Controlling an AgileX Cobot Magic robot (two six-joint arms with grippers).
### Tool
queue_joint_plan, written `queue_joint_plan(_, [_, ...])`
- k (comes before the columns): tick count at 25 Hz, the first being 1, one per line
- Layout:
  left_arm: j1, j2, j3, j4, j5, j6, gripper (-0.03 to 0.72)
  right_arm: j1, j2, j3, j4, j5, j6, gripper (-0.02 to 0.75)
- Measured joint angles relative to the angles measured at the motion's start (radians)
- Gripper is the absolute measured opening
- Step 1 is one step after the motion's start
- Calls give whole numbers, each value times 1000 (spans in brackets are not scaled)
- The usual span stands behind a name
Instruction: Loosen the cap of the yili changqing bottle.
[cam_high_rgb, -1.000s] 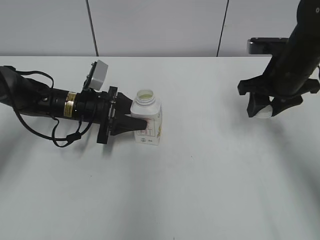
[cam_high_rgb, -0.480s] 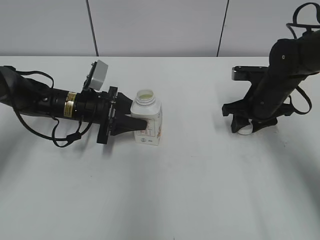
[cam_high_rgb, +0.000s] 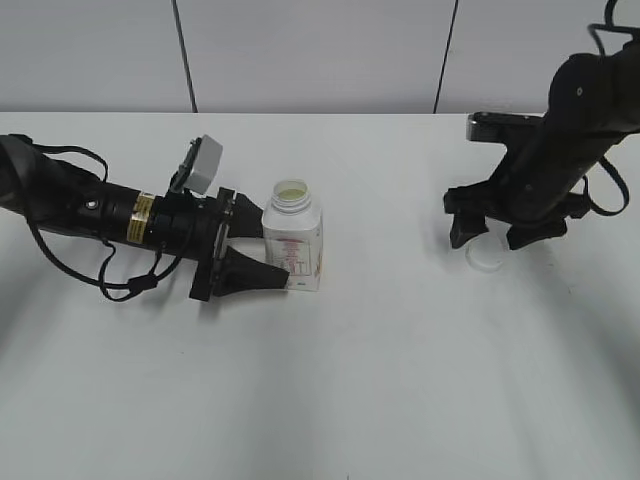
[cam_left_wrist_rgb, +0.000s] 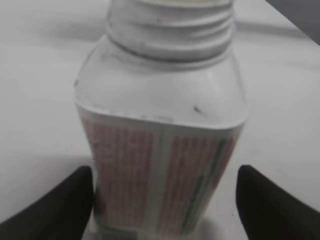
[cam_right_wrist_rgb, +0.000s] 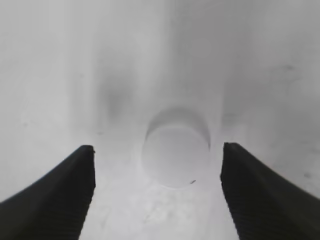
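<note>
Exterior view showed the yili changqing bottle upright at centre-left, neck bare; left end effector spread around it; the cap lay on the counter at right beneath the parted right end effector; bottle probably light, slick, best held mid-body.

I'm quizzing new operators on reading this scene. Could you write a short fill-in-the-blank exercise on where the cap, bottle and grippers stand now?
1. The cap lies on the ____, not on the bottle.
2. The bottle stands upright with its threaded neck ____.
3. The right gripper has its fingers ____ on either side of the cap.
4. The left gripper has a finger on each side of the ____.

Missing words: table; uncovered; spread apart; bottle
</note>
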Motion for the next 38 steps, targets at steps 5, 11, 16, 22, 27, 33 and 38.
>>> queue_joint_plan(5, [13,-15,1,59,11,-29,569,0,-92,0,1,47,0,582])
queue_joint_plan(11, [93,-93,4,102,10,-98,573,0,-181,0,5,90,-1,577])
queue_joint_plan(16, [150,-180,5,108,26,-123,573,0,-259,0,0,93,-11,577])
queue_joint_plan(22, [149,-358,8,104,420,-182,524,0,-338,0,-125,53,-34,577])
queue_joint_plan(27, [147,-457,8,15,804,-188,481,0,-386,-10,-323,23,-38,577])
queue_joint_plan(33, [144,-480,9,-106,1232,-189,449,0,-426,-15,-445,20,-38,576])
queue_joint_plan(38, [144,-483,9,-323,1616,-153,448,0,-453,-15,-513,21,-18,576])
